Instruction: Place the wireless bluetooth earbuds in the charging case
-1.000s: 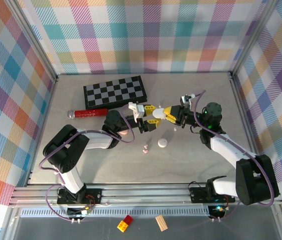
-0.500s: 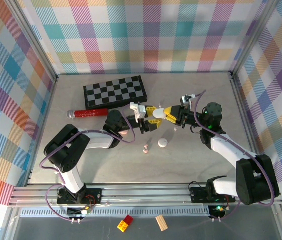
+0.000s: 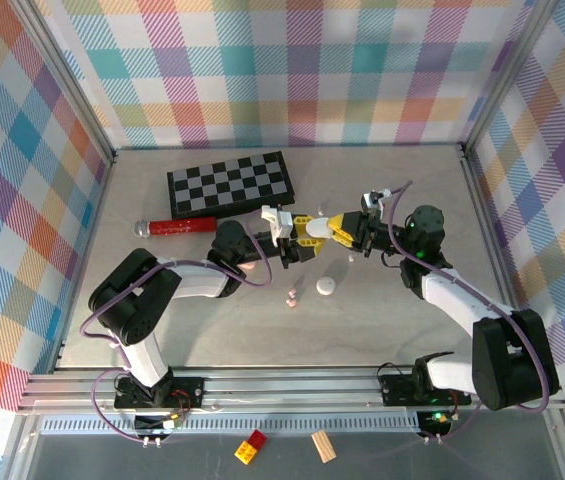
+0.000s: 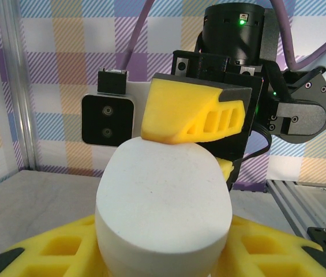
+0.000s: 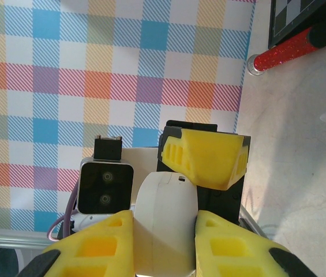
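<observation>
The white, pebble-shaped plastic charging case hangs in the air over the middle of the table, pinched from both ends. The right gripper grips one end. The left gripper, a touch lower and further back a second ago, has edged in, and its yellow fingers now look clamped on the case too. I'd guess it's a handover from the right gripper to the left. The pale pink earbuds lie untouched on the grey tabletop, beside a small white round case.

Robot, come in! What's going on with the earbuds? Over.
Left gripper and right gripper both shut on charging case, midair. Pink earbuds on table, not in. Nothing in the way.
</observation>
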You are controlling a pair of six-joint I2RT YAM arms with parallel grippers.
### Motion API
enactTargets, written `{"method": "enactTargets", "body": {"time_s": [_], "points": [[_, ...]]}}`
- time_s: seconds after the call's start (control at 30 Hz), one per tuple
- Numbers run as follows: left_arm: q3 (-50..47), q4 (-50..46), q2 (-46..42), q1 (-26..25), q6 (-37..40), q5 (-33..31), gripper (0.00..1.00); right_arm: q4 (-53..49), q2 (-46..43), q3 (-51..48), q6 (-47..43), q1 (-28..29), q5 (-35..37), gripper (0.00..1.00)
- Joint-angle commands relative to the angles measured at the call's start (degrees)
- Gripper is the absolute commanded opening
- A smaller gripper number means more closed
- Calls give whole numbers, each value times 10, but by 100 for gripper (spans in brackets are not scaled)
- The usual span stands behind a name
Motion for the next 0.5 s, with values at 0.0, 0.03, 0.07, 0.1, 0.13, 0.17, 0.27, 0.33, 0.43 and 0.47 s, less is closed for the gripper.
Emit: {"method": "enactTargets", "body": {"time_s": [0.0,0.03,0.07,0.1,0.13,0.17,0.27,0.33,0.43,0.47], "points": [[16,26,2,-5,-5,20,41,-2,-1,-5,-16,-2,5,14],[15,26,4,-5,-5,21,41,-3,-1,-5,-17,-2,5,15],[15,26,4,-5,-6,21,40,-6,-1,-5,-19,-2,5,18],[14,26,4,-5,-6,21,38,-12,-3,-4,-22,-1,6,24],[13,26,3,-5,-6,20,38,-18,-6,-3,-26,-2,7,31],[12,26,3,-5,-6,21,38,-27,-8,-2,-32,-3,9,37],[10,26,6,-5,-9,22,38,-58,-20,6,-53,-2,14,56],[6,25,6,-5,-10,17,38,-101,-32,19,-86,-2,16,66],[-4,25,0,-4,-4,15,38,-243,-61,50,-183,-2,31,79],[-7,24,-1,-3,-4,14,38,-297,-70,63,-224,-2,41,81]]}}
